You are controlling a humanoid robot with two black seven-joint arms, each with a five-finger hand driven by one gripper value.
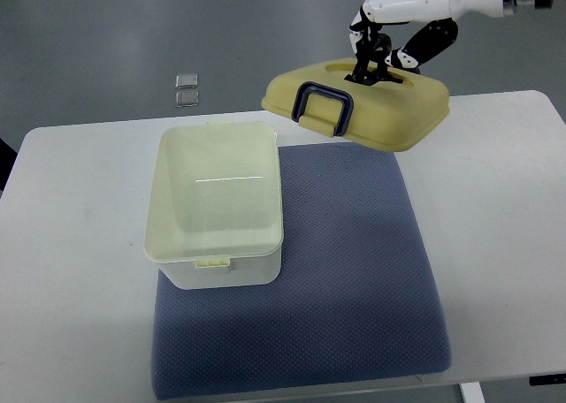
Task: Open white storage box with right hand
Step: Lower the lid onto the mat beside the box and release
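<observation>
My right hand's dark fingers [371, 58] are pinched into the recess on top of the pale yellow lid [380, 111], gripping it there. The right hand [389, 41] reaches in from the upper right on a white arm. I see the lid lifted and tilted, clear of the box, above the far edge of the blue mat [354, 270]; its dark handle [325, 108] hangs at the lid's near-left edge. The white storage box [215, 207] sits open on the mat's left side, nothing showing inside it. The mat lies on a white table [71, 270]. Two small clear squares [187, 88] lie on the grey floor beyond.
</observation>
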